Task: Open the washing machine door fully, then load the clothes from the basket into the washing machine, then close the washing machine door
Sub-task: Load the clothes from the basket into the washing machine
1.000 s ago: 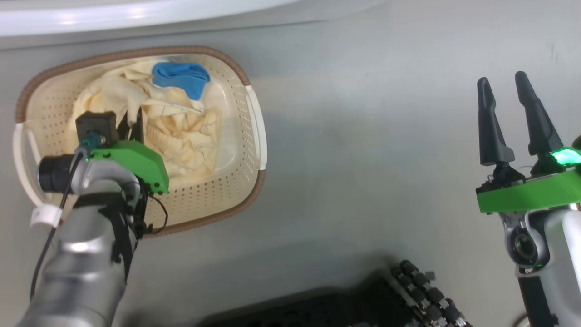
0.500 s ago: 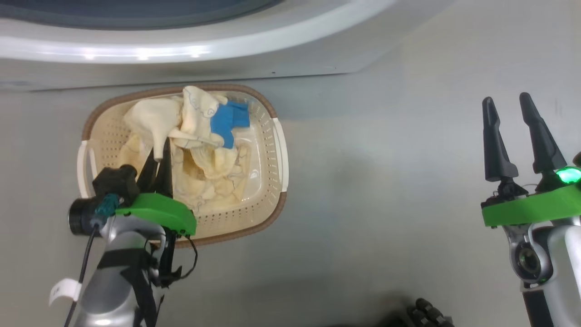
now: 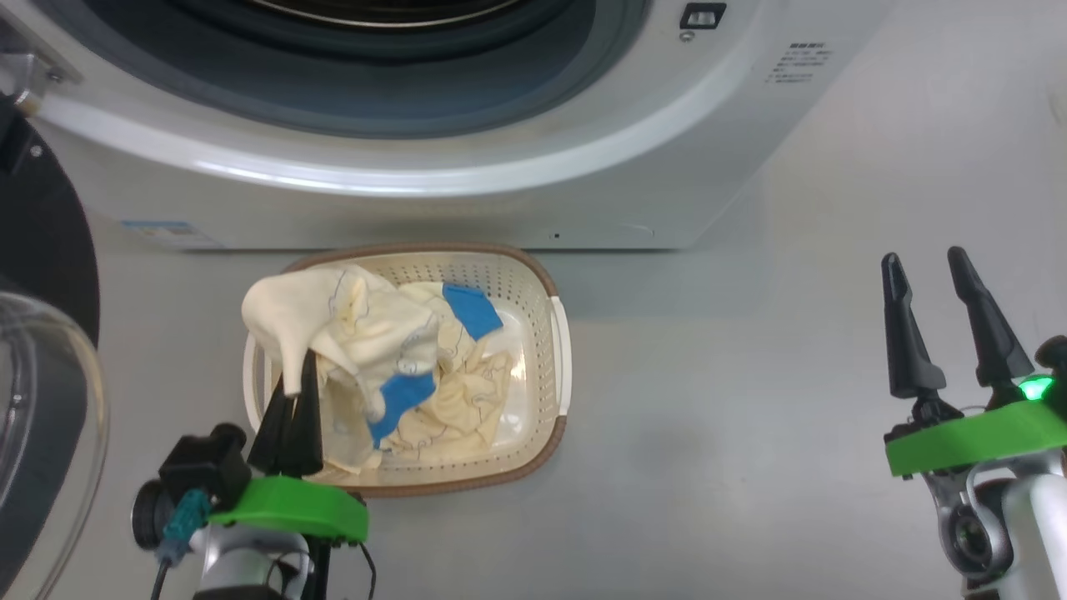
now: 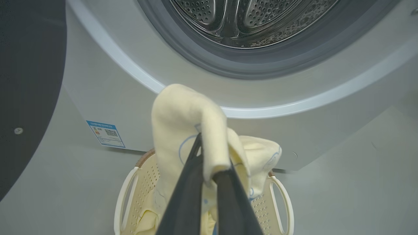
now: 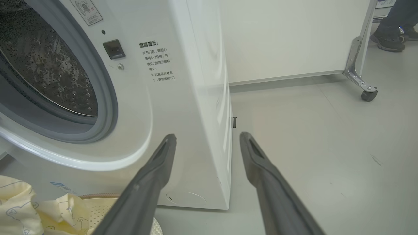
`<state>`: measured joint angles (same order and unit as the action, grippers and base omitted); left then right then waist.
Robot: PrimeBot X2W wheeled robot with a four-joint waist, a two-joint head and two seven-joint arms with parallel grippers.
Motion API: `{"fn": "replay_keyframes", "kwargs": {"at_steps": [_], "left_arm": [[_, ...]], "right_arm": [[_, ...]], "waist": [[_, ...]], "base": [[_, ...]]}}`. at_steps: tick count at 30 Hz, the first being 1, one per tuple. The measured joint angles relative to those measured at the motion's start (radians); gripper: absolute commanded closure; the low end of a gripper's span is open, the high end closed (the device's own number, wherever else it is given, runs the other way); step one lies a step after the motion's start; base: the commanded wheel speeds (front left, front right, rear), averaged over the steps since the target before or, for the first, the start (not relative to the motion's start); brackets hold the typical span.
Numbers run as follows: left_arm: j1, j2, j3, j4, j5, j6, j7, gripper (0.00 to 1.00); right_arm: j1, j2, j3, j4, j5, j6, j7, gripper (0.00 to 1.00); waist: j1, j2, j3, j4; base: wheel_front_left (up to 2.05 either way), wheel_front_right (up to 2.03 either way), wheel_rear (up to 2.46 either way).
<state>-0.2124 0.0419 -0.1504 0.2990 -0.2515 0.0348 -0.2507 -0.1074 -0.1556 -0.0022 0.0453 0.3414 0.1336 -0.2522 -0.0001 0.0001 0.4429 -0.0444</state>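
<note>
1. The left gripper (image 3: pixel 296 390) points forward and slightly down over the near left corner of the small cream perforated plastic basket with a brown rim (image 3: pixel 546 293). Its two dark fingers are pinched together on a fold of the pale cream-yellow fabric with thin grey drawings (image 3: pixel 367 333).
2. In the left wrist view that fold (image 4: pixel 183 111) drapes over the fingertips of the left gripper (image 4: pixel 209 163), lifted above the basket (image 4: pixel 261 209), with the rest trailing down into it.
3. Bright blue cloth pieces (image 3: pixel 471 308) lie among the cream folds inside the basket.
4. The basket stands on the grey floor (image 3: pixel 708 375), just before the bottom front edge of the big white front-loading washing machine (image 3: pixel 583 167).
5. The steel perforated drum (image 4: pixel 241 19) is exposed. The round door with a glossy black rim (image 3: pixel 42 275) is swung wide at the left.
6. The right gripper (image 3: pixel 923 255) hangs well to the right of the basket, fingers spread and holding nothing. In its own wrist view the right gripper (image 5: pixel 208 136) points at the washer's right front corner (image 5: pixel 183 98).
</note>
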Motion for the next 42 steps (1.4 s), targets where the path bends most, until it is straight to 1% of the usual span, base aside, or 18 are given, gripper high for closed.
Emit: {"fn": "replay_keyframes", "kwargs": {"at_steps": [2, 7, 13, 17, 21, 28, 35, 42], "left_arm": [[0.044, 0.000, -0.006, -0.031, -0.005, 0.011, 0.000, 1.00], [0.145, 0.001, -0.014, -0.080, -0.022, 0.020, 0.000, 1.00], [0.245, 0.001, 0.000, -0.117, -0.025, 0.037, 0.000, 1.00], [0.318, 0.002, 0.021, -0.142, -0.025, 0.038, 0.000, 1.00], [0.343, 0.003, 0.027, -0.162, -0.031, 0.038, 0.000, 1.00], [0.392, 0.003, 0.033, -0.212, -0.035, 0.054, 0.000, 1.00], [0.406, 0.004, 0.034, -0.245, -0.030, 0.054, 0.000, 1.00], [0.369, 0.004, 0.031, -0.277, -0.011, 0.031, 0.000, 1.00]], "right_arm": [[0.018, 0.000, 0.000, 0.006, -0.006, 0.000, 0.000, 0.00], [0.079, 0.002, -0.011, 0.017, -0.012, 0.000, 0.000, 0.00], [0.150, 0.005, -0.007, 0.030, -0.030, 0.000, 0.000, 0.00], [0.189, 0.007, -0.007, 0.030, -0.044, 0.000, 0.000, 0.00], [0.219, 0.008, -0.009, 0.030, -0.048, 0.000, 0.000, 0.00], [0.272, 0.023, -0.025, 0.029, -0.062, 0.000, 0.000, 0.00], [0.284, 0.034, -0.026, 0.028, -0.069, 0.000, 0.000, 0.00], [0.283, 0.041, -0.025, 0.021, -0.069, 0.000, 0.000, 0.00]], "waist": [[0.0000, 0.0000, -0.035, 0.008], [0.0000, 0.0000, -0.128, 0.026], [-0.0001, 0.0000, -0.245, 0.041], [-0.0001, 0.0000, -0.313, 0.043], [-0.0001, 0.0000, -0.359, 0.044], [-0.0001, 0.0000, -0.399, 0.036], [-0.0001, 0.0000, -0.398, 0.017], [-0.0001, 0.0000, -0.372, 0.002]], "base": [[0.00, 0.00, 0.00], [0.00, 0.00, 0.00], [0.00, 0.00, 0.00], [0.00, 0.00, 0.00], [0.00, 0.00, 0.00], [0.00, 0.00, 0.00], [0.00, 0.00, 0.00], [0.00, 0.00, 0.00]]}}
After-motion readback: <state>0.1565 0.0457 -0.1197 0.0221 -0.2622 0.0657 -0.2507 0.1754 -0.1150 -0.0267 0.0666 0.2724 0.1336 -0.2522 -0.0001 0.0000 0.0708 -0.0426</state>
